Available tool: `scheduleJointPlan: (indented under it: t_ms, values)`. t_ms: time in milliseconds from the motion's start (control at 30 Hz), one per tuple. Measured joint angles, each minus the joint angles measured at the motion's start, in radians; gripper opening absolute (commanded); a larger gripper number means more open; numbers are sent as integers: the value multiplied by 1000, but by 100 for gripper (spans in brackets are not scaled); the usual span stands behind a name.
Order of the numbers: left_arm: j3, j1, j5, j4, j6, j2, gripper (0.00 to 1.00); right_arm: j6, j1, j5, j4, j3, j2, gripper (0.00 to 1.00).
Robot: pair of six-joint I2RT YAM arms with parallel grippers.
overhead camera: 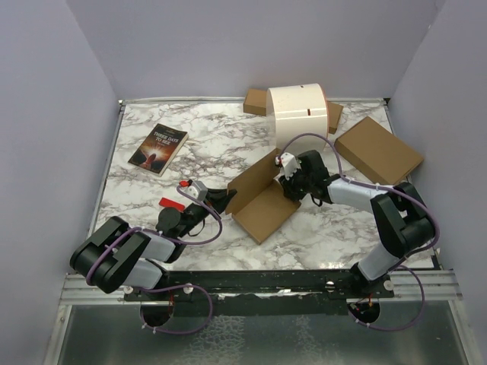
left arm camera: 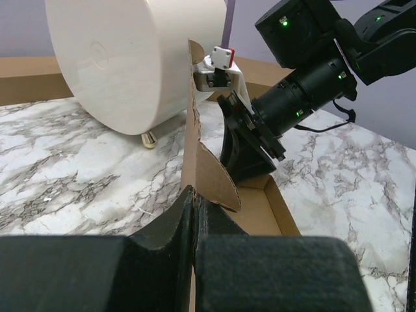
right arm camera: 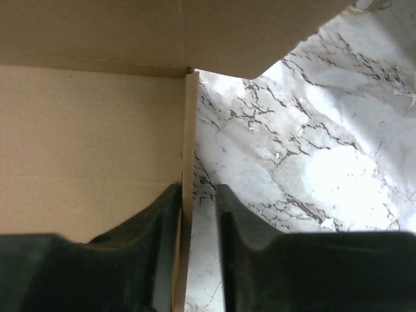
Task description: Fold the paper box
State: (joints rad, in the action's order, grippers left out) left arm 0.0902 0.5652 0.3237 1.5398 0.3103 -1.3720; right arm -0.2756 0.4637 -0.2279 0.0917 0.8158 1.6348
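Paper box (overhead camera: 262,209) sits near the middle of the marble table (overhead camera: 198,129), partly formed: base flat on the surface, left side wall raised, far-right flap standing up. Left gripper (overhead camera: 222,199) comes in roughly level, well above the table, from the near left and meets the box at its left wall. In the left wrist view its fingers are pressed together on the upright cardboard edge, which runs up out of the seam between them. Right gripper (overhead camera: 288,182) reaches in from the right, tip down at the box's far-right side. In the right wrist view its fingers stand apart, straddling a thin upright wall. The left finger is against or just beside the cardboard, and a strip of marble shows between the wall and the right finger, so there is no clamp. Book (overhead camera: 158,148) lies flat at far left, well apart from the box. White drum (overhead camera: 298,112) lies on its side at the back edge. A closed brown carton (overhead camera: 378,150) lies at far right.
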Motion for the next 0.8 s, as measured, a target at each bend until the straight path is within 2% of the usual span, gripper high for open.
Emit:
scheduleJointPlan:
  t_ms: [200,300,333,367,433,533,800]
  values:
    - [0,0,-3,0,-3,-6,0,19,7,27,-48,-24,-10,6]
    - [0,0,-4,1,-3,-7,0,21,9,32,-58,-24,-10,7]
    - [0,0,-4,0,-3,-7,0,21,9,33,-60,-24,-10,13]
    - [0,0,-5,1,-4,-8,0,21,9,33,-61,-24,-10,26]
    - [0,0,-8,1,-6,-10,0,18,9,31,-59,-24,-10,45]
    - [1,0,-19,1,-12,-20,0,5,10,23,-37,-24,-24,62]
    - [34,0,-19,1,-41,-87,0,-117,-10,-48,86,-23,-153,75]
